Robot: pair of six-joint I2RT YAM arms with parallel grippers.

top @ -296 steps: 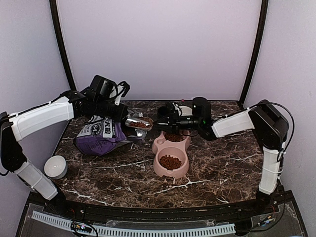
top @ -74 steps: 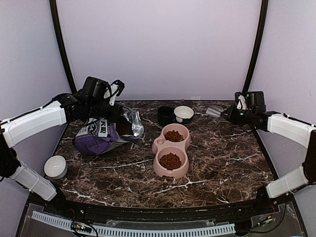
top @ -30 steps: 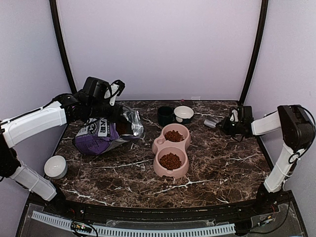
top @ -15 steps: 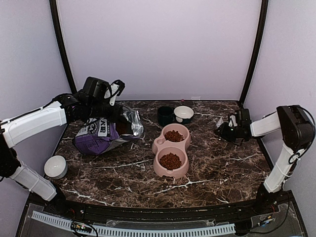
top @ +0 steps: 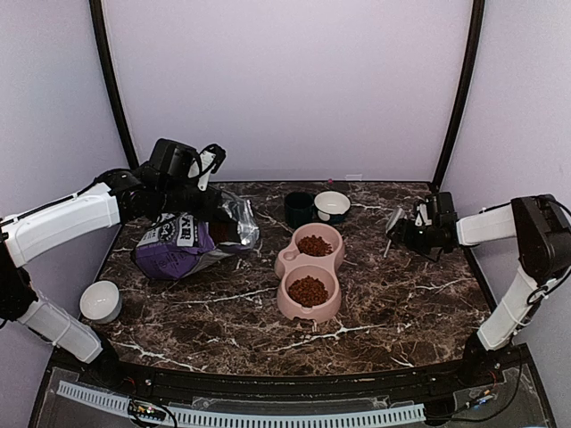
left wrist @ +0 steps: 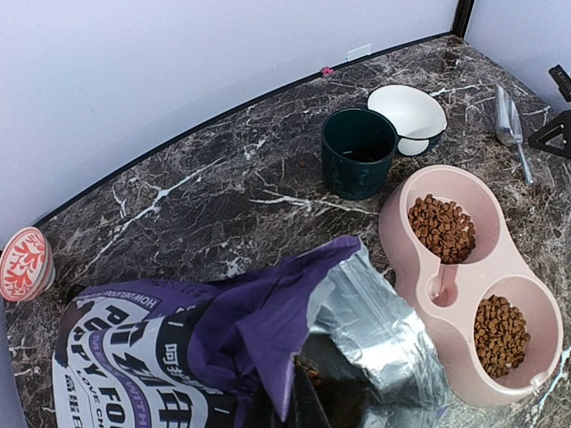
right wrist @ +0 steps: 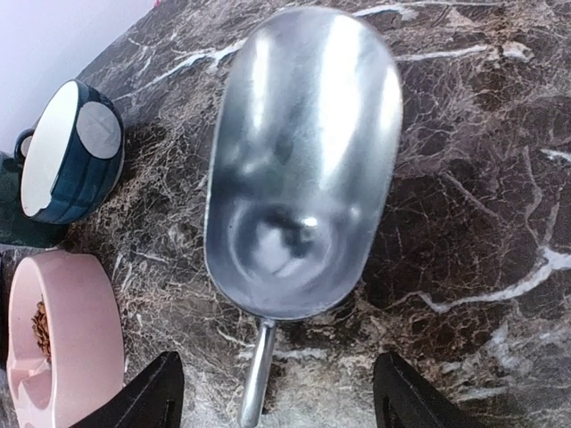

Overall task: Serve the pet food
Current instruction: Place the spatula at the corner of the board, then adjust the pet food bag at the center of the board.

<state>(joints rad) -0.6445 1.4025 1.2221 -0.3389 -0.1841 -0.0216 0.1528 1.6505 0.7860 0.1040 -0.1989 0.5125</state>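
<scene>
Top external view. The pet food (top: 314, 245), small reddish-brown dry kibble, sits in heaps in both compartments of the pink plastic double bowl (top: 282, 261) at mid-table. The left gripper (top: 217, 212) is closed and appears to pinch the raised foil lip of the purple-and-grey printed bag (top: 174, 239), which lies on its side to the bowl's left. The right gripper (top: 403, 234) is low over the dark marble table (top: 401, 303), to the right of the bowl and apart from it. An empty silver metal scoop (top: 393, 223) rests on the marble just in front of it.

Left wrist view. Both heaps of pet food (left wrist: 442, 227) are level with or below the bowl's rim. A few pellets show inside the bag's mouth. This gripper's own dark fingers show at the bottom centre, at the bag's edge.

Right wrist view. The jaws stand wide apart, one finger (right wrist: 156, 392) on each side of the scoop's thin handle, neither touching it; nothing is held. The scoop's long axis runs straight away from the gripper, handle nearest and the hollow end farthest. The pet food lies off to the robot's left of this axis.

Judgement: serving looks complete. The right gripper can back off along the handle line. It is the arm nearer the bowl.
</scene>
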